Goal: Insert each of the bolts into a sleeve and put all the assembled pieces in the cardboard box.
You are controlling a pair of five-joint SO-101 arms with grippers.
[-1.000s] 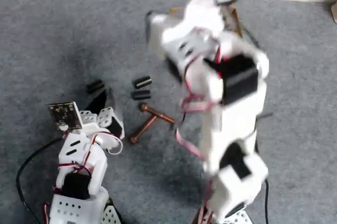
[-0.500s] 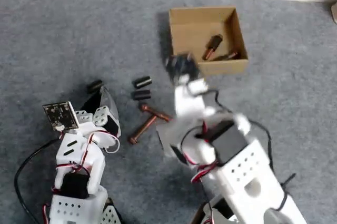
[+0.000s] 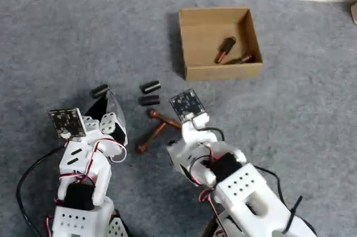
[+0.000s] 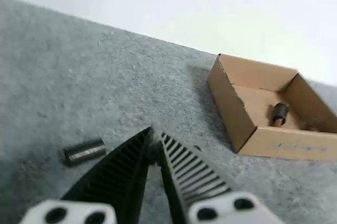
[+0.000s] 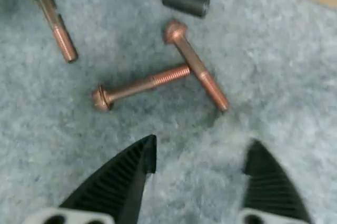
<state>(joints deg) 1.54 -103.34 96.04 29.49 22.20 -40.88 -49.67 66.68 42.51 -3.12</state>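
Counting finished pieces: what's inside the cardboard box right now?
The open brown cardboard box holds one copper-coloured bolt in a black cylindrical sleeve and a second bolt against the near wall, its sleeve too small to tell. That wall hides the floor just behind it.

Bright, even light; soft shadow beside cardboard box (image 3: 223, 72).

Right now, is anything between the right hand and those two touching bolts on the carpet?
Nothing visible. The right hand is open over bare carpet, and the two touching bolts lie just ahead of it with nothing in between.
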